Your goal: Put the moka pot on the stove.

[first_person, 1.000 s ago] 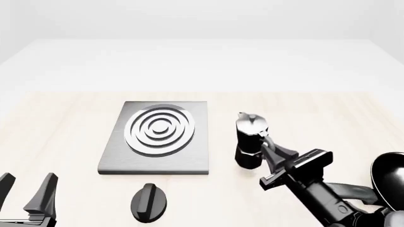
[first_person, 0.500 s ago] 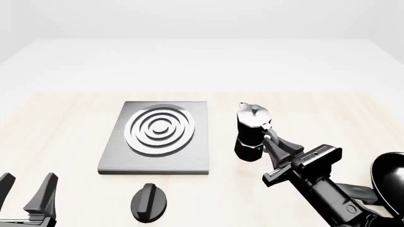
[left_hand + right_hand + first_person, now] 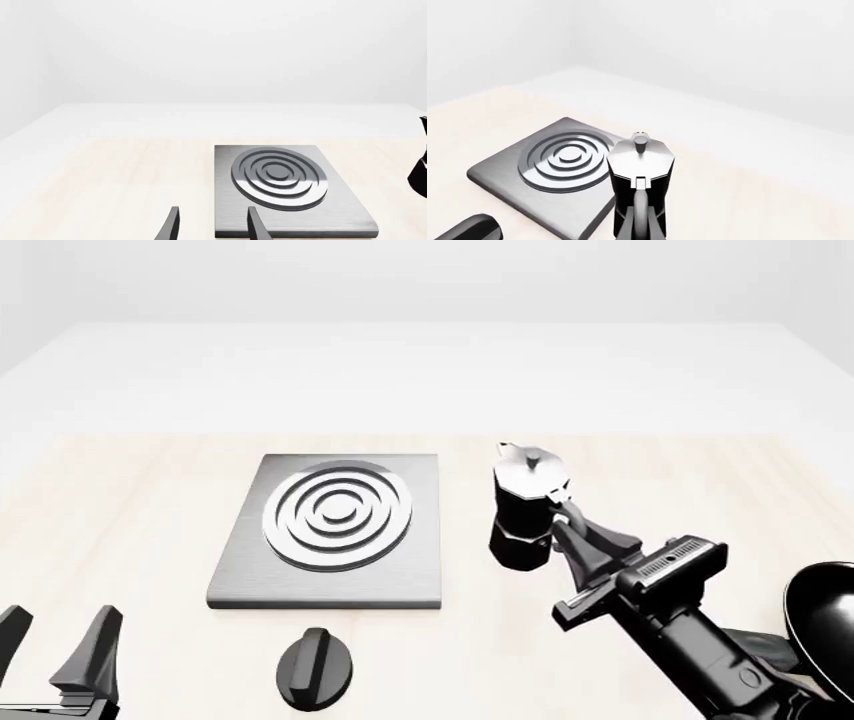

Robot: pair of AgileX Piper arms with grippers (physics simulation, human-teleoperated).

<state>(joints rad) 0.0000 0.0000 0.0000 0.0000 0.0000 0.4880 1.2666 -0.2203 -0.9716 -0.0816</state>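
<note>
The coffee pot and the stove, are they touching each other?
Apart. In the front view, a strip of bare table shows between the coffee pot and the stove's right edge.

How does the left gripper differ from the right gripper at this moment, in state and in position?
The left gripper is open and holds nothing; the right gripper is shut on the handle of the moka pot. The left gripper sits low at the near left edge of the table, apart from the stove; the right gripper reaches forward on the stove's right side. Both are black and point away from the camera.
</note>
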